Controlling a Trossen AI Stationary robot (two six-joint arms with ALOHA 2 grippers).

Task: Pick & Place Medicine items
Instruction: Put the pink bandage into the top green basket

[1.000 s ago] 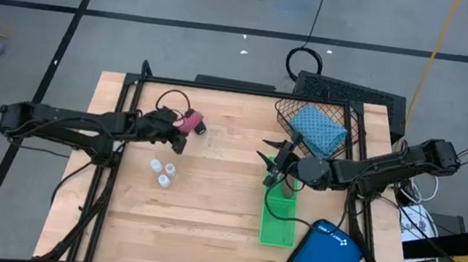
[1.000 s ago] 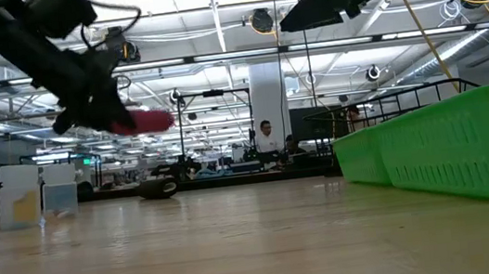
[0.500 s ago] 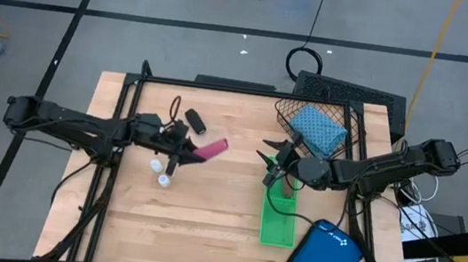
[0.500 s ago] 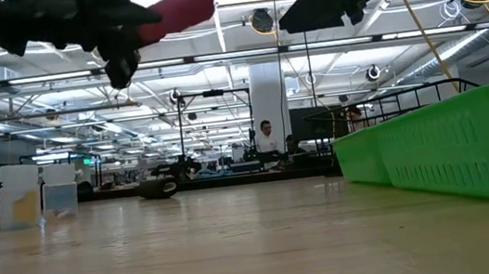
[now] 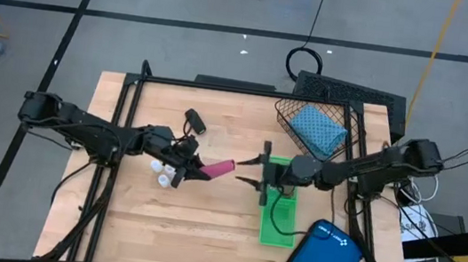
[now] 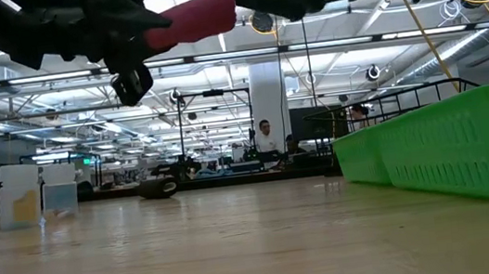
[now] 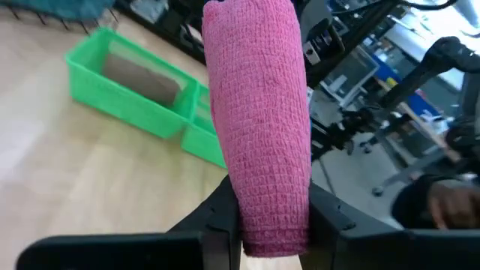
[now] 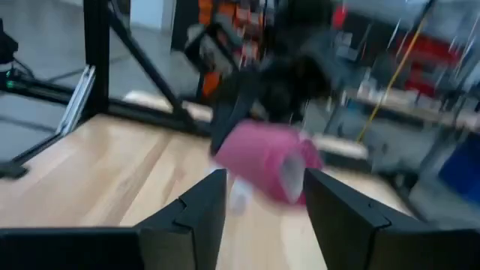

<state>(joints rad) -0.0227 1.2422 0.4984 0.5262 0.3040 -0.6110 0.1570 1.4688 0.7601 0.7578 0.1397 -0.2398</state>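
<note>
Clamping pink roll (image 5: 217,168): left pincer (image 5: 183,169); right pincer (image 5: 251,171) parted, empty.

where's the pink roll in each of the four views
High view: pink roll mid-table, held by the left gripper, pointing at the right gripper.
Low view: top centre, in the air.
Left wrist view: centre, upright between the fingers.
Right wrist view: centre, ahead.
Shared landmark: green tray.

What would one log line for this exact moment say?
left gripper: shut on pink roll, held above table | right gripper: open, facing the roll | stage: handover
</note>
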